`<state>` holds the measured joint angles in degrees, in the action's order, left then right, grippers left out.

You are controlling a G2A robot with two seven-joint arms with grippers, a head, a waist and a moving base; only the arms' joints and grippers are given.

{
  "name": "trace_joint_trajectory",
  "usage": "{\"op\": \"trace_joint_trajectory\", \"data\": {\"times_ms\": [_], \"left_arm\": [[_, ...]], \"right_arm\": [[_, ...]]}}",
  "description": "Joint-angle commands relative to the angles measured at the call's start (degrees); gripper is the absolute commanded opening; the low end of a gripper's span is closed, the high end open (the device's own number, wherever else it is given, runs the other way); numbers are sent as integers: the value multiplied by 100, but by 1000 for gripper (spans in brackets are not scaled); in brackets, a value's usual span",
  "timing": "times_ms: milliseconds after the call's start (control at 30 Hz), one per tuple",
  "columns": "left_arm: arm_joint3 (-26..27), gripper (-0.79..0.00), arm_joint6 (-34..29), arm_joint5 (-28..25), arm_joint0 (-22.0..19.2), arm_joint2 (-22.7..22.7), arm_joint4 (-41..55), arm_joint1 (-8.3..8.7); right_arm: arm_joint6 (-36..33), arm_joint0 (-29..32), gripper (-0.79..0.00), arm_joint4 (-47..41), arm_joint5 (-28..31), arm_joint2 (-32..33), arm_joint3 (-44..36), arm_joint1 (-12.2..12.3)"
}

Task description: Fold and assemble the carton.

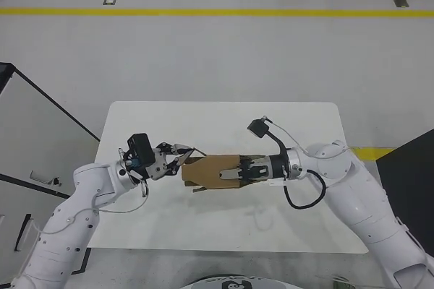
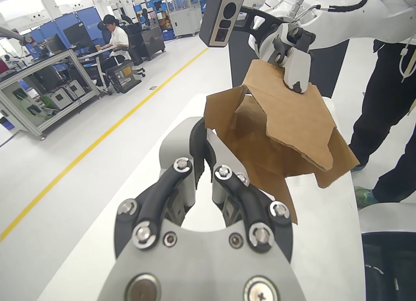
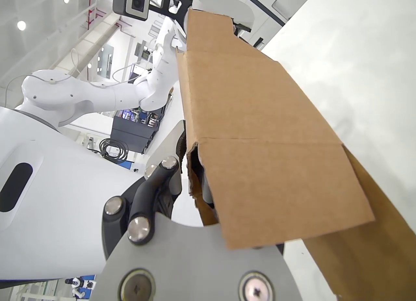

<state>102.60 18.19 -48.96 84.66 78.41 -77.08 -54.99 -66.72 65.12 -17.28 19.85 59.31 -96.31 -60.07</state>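
Observation:
An opened-out brown carton is held above the middle of the white table, its flaps loose at both ends. My right gripper is shut on the carton's right end. One of its fingers presses on the top panel. In the right wrist view the carton runs away from the right gripper and hides one finger. My left gripper meets the carton's left end. Its fingers are close together at the edge of an end flap.
A grey cabinet with black edges stands off the table's left side and a dark unit off its right. Bare table surface lies all round the carton, with most room at the back.

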Motion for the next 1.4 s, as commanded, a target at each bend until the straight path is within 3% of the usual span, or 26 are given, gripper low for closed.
{"op": "trace_joint_trajectory", "data": {"times_ms": [0, 1367], "left_arm": [[-2, -785, -1, 3, -4, -1, -9, 0], [-22, -785, -181, -13, -205, -165, -99, -15]], "right_arm": [[-35, -11, -785, -10, -13, -7, 6, 2], [-324, -330, -785, 28, -92, -301, 316, -20]]}}
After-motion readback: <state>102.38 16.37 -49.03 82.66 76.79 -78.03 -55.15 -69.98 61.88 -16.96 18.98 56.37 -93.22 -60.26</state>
